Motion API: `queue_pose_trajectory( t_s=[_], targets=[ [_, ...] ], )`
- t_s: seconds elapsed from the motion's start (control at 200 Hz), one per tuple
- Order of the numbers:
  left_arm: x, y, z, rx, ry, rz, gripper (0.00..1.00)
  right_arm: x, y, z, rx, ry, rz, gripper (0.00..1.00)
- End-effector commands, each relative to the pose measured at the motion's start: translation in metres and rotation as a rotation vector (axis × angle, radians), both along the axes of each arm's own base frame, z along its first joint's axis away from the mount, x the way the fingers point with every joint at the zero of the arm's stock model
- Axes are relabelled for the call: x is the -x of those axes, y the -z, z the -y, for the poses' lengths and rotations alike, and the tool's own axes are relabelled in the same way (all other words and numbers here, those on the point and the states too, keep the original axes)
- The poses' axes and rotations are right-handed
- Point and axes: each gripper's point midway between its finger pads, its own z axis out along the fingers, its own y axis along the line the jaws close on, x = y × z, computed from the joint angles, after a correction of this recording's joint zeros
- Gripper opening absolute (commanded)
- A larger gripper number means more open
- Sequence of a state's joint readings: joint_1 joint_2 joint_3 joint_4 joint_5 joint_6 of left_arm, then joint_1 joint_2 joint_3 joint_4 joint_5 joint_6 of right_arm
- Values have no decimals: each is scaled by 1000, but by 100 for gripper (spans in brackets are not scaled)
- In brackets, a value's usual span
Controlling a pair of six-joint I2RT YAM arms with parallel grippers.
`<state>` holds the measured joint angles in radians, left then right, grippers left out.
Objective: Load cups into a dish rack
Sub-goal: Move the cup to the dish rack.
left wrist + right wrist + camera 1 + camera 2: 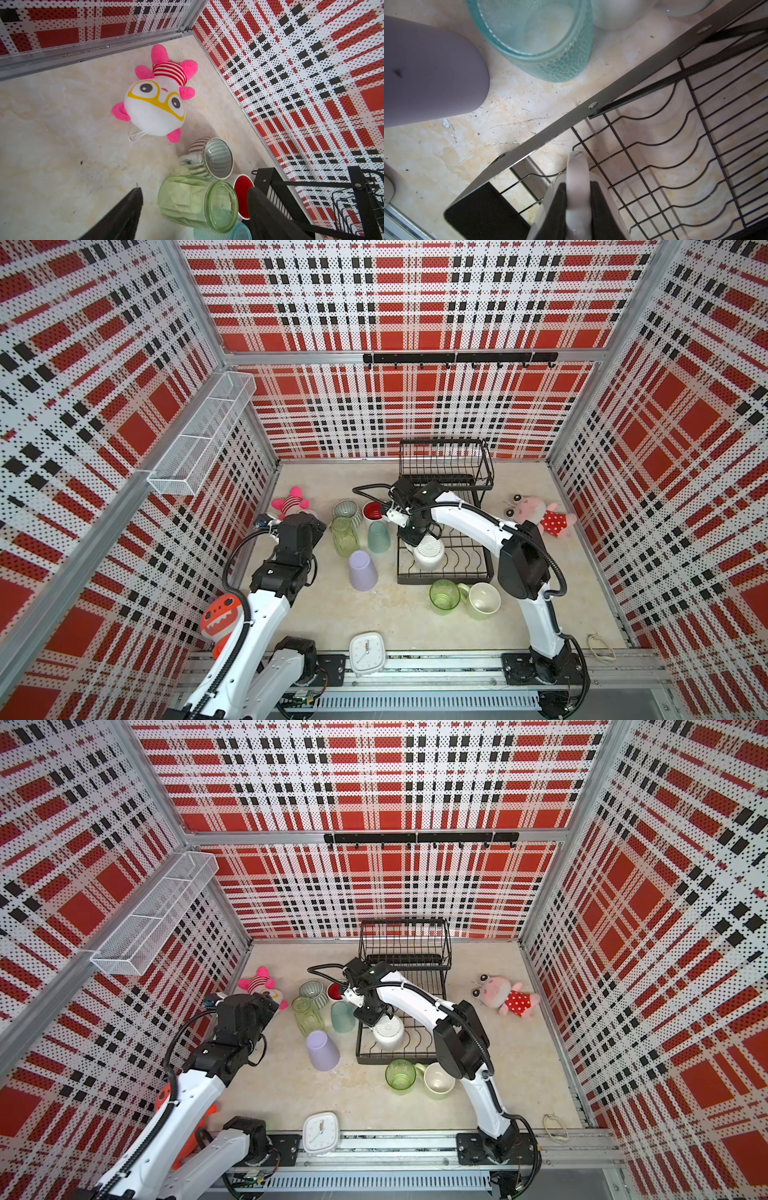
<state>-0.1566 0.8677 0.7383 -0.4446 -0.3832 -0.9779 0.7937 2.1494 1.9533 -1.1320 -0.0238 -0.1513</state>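
Note:
The black wire dish rack (pixel 471 568) stands at the back middle. A white mug (pixel 429 552) sits upside down on its lower tier. My right gripper (pixel 578 187) is shut on that mug's handle (pixel 576 166). Left of the rack stand a ribbed mug (pixel 347 510), a red-inside cup (pixel 372 511), a clear green glass (pixel 344 536), a teal tumbler (pixel 378 537) and a lavender tumbler (pixel 362 570). A green glass cup (pixel 444 595) and a pale-green mug (pixel 484 599) sit in front of the rack. My left gripper (pixel 194 189) hangs open to the left of the clear green glass (pixel 187 199).
A pink plush (pixel 291 502) lies at the back left and a frog plush (pixel 536 514) to the right of the rack. A white clock (pixel 366 653) sits at the front edge. An orange plush (pixel 220 618) lies by my left arm. A white mesh basket (pixel 199 439) hangs on the left wall.

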Motion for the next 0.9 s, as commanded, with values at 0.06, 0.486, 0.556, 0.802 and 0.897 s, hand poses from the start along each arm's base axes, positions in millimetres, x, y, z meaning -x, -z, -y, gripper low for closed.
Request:
queue_pose_trajectory(
  t_s=[0.06,0.486,0.556,0.802,0.897],
  targets=[
    [3,6,-4,-12,-6,-10,83,18,-12,-11,-43,-3,-53,7],
    [3,7,-5,-10,-9,-12,82,13,-16,-34,-100,79,-47,4],
    [4,8,-5,-11,-10,-13,83,8,-14,-32,-94,131,-37,4],
    [5,9,-5,-8,-7,-12,82,6,1,-29,-84,264,-78,4],
    [5,8,-5,-12,-3,-12,83,5,9,-18,-37,300,-78,6]
  ],
)
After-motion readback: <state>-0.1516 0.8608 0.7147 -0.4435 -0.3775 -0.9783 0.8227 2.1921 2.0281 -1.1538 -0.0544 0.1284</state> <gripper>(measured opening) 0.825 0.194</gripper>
